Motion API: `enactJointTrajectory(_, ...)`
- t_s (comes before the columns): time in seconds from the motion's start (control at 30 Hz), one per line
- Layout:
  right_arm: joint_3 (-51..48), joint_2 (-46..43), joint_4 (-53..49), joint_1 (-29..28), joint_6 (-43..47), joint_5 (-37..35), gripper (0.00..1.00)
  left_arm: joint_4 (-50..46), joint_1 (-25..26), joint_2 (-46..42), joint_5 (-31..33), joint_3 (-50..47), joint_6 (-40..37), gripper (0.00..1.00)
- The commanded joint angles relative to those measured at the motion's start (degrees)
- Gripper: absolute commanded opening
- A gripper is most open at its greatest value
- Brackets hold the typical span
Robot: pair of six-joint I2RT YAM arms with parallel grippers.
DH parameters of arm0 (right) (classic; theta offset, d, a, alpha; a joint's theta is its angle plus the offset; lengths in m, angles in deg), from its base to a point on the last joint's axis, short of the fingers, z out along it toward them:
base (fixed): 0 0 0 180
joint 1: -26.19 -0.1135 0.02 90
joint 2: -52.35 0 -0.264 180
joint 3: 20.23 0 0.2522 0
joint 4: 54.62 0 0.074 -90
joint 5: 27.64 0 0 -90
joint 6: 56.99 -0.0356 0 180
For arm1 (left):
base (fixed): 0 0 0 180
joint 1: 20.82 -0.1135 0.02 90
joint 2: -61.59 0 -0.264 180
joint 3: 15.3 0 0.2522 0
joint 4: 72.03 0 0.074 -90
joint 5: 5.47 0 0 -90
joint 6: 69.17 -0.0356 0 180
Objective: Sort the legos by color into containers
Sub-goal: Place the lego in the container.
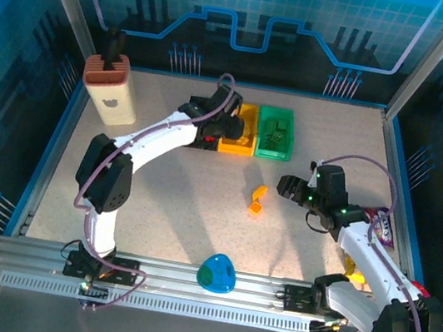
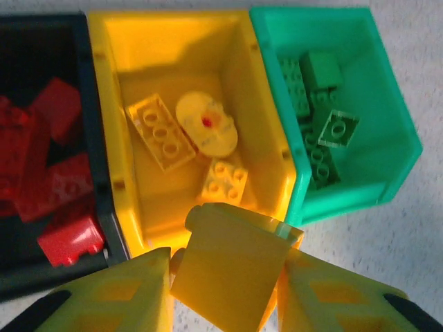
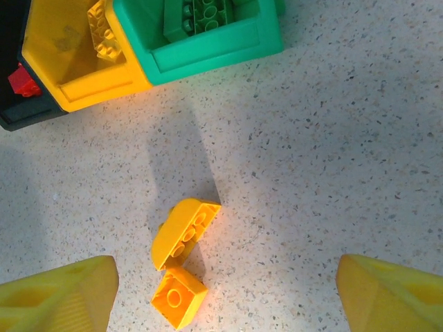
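The speckled beige tabletop (image 1: pixel 196 221) carries everything. The white left arm (image 1: pixel 159 135) reaches toward 12 o'clock, and the white right arm (image 1: pixel 364 248) lies at 3 o'clock. A beige block with a brown ribbed top (image 1: pixel 112 102) stands at 10 o'clock.

At 12 o'clock three open rectangular plastic bins sit side by side, wall against wall. From left to right they are the black bin (image 2: pixel 100 180), the yellow bin (image 2: pixel 180 41) and the green bin (image 2: pixel 394 124). The black bin holds red studded bricks (image 2: pixel 55 187). The yellow bin holds three yellow pieces (image 2: pixel 163 131). The green bin holds green bricks (image 2: pixel 318 104), perhaps five, though they overlap too much to count.

A blue-green egg-shaped object (image 1: pixel 216 273) rests at 6 o'clock by the near edge.

The left gripper (image 2: pixel 225 283) is clamped on a plain yellow brick (image 2: pixel 232 266), held over the yellow bin's near rim. The right gripper (image 3: pixel 225 294) has its jaws spread wide and grips nothing, hanging above the table. Just right of the table's centre lie a sloped yellow brick (image 3: pixel 185 232) and, just beside it at its 6 o'clock, a small square yellow brick (image 3: pixel 178 296).
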Motion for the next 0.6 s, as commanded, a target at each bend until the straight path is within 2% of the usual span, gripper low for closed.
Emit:
enactJointTrajectory(0.0,-0.6,-1.4,-1.3,1.0,-0.9,1.3,0.83,-4.5,-1.3,5.0,-0.4,6.1,-1.5,0.37)
enactJointTrajectory(0.13,-0.7,-2.5,-2.0,1.0,-0.8,1.4,0.83,-9.0,-2.5,10.6,0.4,16.3,-2.0,0.43)
enactJointTrajectory(0.17,-0.6,-2.7,-2.2,1.0,-0.8,1.4,0.83,-10.5,-2.9,11.9,0.7,18.8,-1.9,0.48)
enactJointTrajectory(0.23,-0.6,-3.1,-2.5,1.0,-0.6,1.5,0.84,-13.3,-3.1,13.4,1.1,23.6,-1.9,0.67)
enactJointTrajectory(0.3,-0.6,-3.2,-2.6,1.0,-0.2,1.8,0.84,-14.3,-3.0,12.9,1.4,25.9,-2.1,0.76)
enactJointTrajectory(0.43,-0.9,-1.8,-2.3,0.9,1.0,2.4,0.85,-12.2,-2.7,7.8,1.0,22.3,-1.6,0.76)
enactJointTrajectory(0.57,-0.9,1.1,-1.9,0.3,1.8,4.3,0.85,-6.6,-1.4,-1.0,1.8,11.1,-1.5,0.75)
